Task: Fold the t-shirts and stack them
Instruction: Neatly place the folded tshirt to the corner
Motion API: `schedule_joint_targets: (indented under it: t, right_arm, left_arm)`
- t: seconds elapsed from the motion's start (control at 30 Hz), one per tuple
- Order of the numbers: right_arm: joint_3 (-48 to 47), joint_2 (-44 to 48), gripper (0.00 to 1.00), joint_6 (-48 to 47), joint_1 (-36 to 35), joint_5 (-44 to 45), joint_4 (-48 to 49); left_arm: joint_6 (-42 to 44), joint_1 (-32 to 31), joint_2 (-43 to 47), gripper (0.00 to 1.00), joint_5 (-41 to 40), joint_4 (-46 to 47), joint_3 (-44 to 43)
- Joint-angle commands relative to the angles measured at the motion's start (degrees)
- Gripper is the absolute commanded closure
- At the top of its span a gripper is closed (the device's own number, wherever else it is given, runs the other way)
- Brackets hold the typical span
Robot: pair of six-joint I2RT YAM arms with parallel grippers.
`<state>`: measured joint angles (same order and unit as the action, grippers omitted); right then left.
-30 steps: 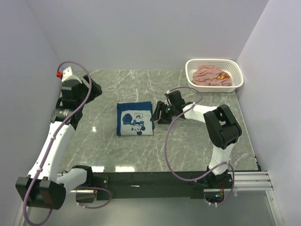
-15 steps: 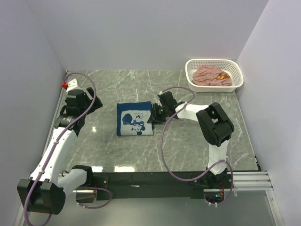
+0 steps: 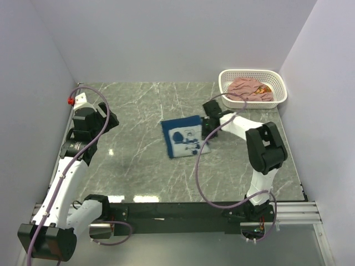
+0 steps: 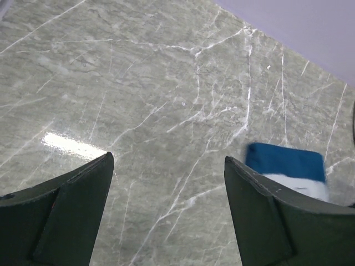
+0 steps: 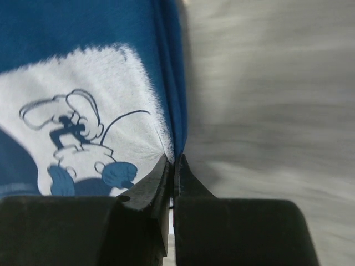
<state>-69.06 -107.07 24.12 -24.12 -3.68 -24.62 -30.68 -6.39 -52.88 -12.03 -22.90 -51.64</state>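
The folded navy blue t-shirt [image 3: 184,138] with its white cartoon print lies slightly askew at mid-table; it also shows in the right wrist view [image 5: 83,50] and at the edge of the left wrist view [image 4: 285,162]. My right gripper [image 3: 208,134] [image 5: 173,160] is shut on the navy shirt's right folded edge, cloth pinched between the fingertips. The pink t-shirt [image 3: 248,88] lies crumpled in the white basket [image 3: 280,84] at the back right. My left gripper [image 3: 106,115] [image 4: 169,162] hangs open over bare marble at the left, well apart from the navy shirt.
Grey marble tabletop [image 3: 138,172] between pale walls on the left, back and right. The right arm's cable [image 3: 197,172] loops over the table in front of the navy shirt. A red cable connector sits on the left arm's wrist.
My right gripper has shut on the navy shirt's right edge and dragged it to the right, turning it a little. The left arm has shifted slightly and stays open.
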Motion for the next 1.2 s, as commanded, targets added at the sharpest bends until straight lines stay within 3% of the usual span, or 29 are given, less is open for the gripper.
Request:
schedule_joint_targets:
  t: [0.0,0.2,0.53,0.7,1.17]
  right_arm:
    - [0.33,4.4,1.0,-6.97,5.91,12.11,-8.51]
    - [-0.9,2.57,1.0,-13.22,12.33,22.92,-10.89]
    - [-1.6,-2.62,1.0,-18.58,23.14,34.96,-5.35]
    - [-6.26,-4.46,1.0,-19.54,29.29,36.02,-5.35]
    - [-15.75,-11.06,1.0,-26.58,37.39,42.53,-3.68]
  left_arm:
    - [0.44,0.24,1.38,0.14,-1.5,1.8,0.31]
    - [0.18,0.24,1.64,0.14,-1.59,1.89,0.57]
    - [-0.35,0.24,0.68,0.14,-2.56,1.36,0.57]
    - [-0.35,0.24,-0.9,0.14,-2.65,0.75,0.05]
    - [-0.35,1.3,-4.86,0.14,-1.59,0.04,-0.75]
